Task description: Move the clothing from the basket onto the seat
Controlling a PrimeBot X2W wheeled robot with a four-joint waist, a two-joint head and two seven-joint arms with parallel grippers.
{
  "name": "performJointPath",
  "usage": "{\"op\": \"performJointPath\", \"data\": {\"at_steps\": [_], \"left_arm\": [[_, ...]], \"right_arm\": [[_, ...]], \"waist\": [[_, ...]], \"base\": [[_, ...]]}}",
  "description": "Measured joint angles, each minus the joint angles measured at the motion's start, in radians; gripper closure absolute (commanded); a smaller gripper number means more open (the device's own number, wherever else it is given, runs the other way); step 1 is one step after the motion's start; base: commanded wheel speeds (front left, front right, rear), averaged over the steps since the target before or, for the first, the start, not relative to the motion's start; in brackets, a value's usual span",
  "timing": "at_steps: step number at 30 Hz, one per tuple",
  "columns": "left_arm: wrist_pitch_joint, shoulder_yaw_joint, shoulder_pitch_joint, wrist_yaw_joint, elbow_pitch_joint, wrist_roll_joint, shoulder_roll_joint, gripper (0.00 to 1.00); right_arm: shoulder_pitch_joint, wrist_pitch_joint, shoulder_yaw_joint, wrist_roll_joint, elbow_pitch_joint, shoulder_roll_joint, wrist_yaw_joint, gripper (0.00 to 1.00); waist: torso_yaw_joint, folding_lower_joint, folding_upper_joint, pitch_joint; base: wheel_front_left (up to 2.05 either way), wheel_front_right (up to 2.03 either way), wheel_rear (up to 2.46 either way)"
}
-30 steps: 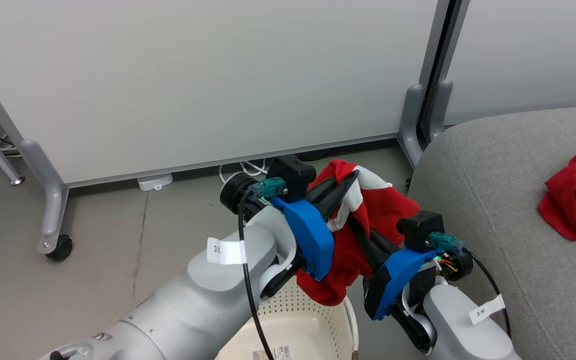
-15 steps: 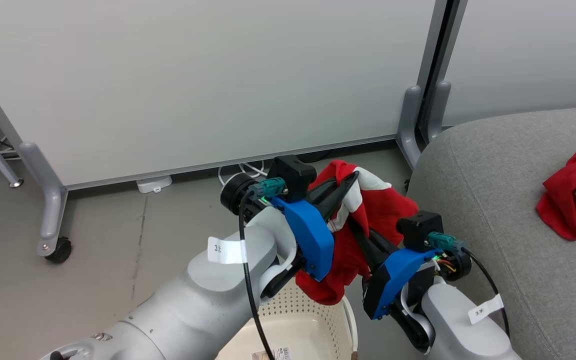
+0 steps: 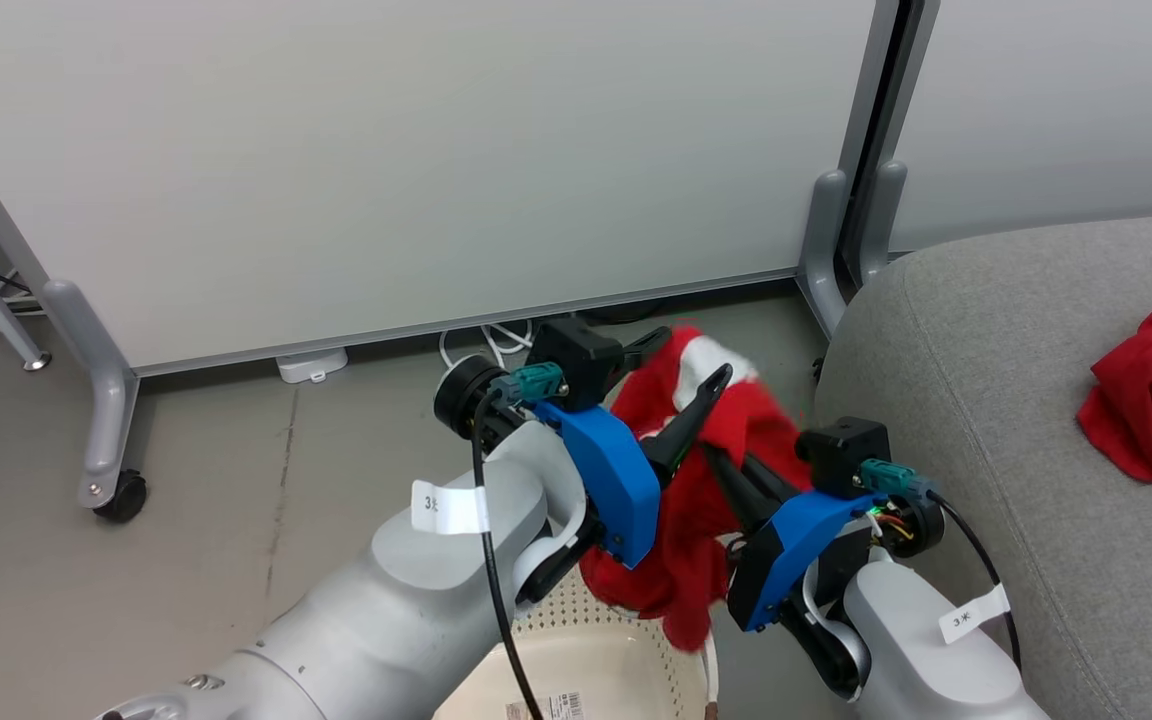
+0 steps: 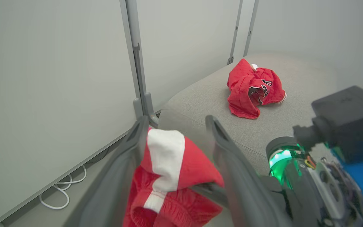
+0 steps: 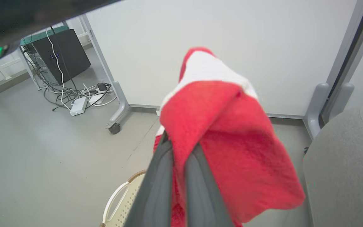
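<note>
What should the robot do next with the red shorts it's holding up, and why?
Probably swing the right gripper rightward to carry the shorts over the seat. It is shut on them, while the left gripper stands open, so only the right one grips them. They hang above the basket, and the jersey already lies on the seat.
</note>
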Motion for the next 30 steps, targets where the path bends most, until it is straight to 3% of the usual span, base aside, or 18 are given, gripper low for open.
{"op": "performJointPath", "data": {"at_steps": [4,17,30], "left_arm": [[-0.012,0.026,0.036,0.000,0.014,0.025,0.002,0.00],[-0.014,0.425,0.373,0.015,-0.262,0.307,0.136,0.00],[-0.014,0.726,0.649,0.006,-0.422,0.492,0.176,0.00]], "right_arm": [[-0.006,-0.008,-0.011,-0.003,0.003,0.000,0.000,1.00],[-0.003,-0.022,-0.095,-0.054,-0.004,0.000,0.000,1.00],[0.021,-0.009,-0.150,-0.082,-0.049,0.000,0.000,1.00]], "waist": [[0.005,0.0000,0.0000,0.002],[0.047,0.0000,0.0000,0.018],[0.065,-0.0001,0.0000,0.036]], "base": [[0.00,0.00,0.00],[0.00,0.00,0.00],[0.00,0.00,0.00]]}}
